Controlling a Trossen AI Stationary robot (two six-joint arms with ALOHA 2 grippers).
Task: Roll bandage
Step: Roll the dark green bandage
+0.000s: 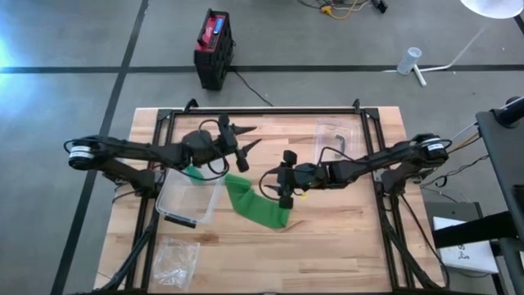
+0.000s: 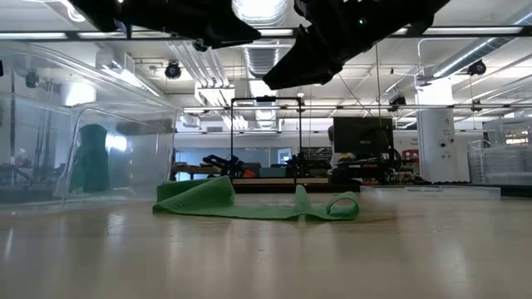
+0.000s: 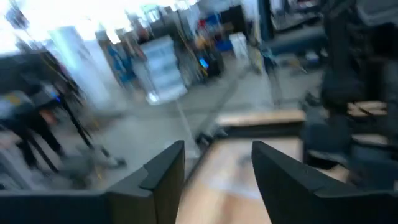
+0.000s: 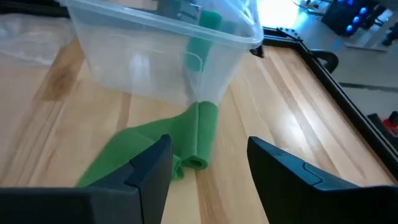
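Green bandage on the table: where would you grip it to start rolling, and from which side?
Probably the folded, partly curled end of the green bandage near the clear plastic bin, from above. The right gripper hangs open over it, and the far end is folded and curled up too.

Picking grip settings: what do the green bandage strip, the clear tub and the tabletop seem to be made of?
Green bandage strip: soft matte fabric, probably stretchy; it folds and curls limply.
Clear tub: glossy transparent plastic, seemingly rigid; the bandage shows through its wall.
Tabletop: pale wooden planks with visible grain and seams.
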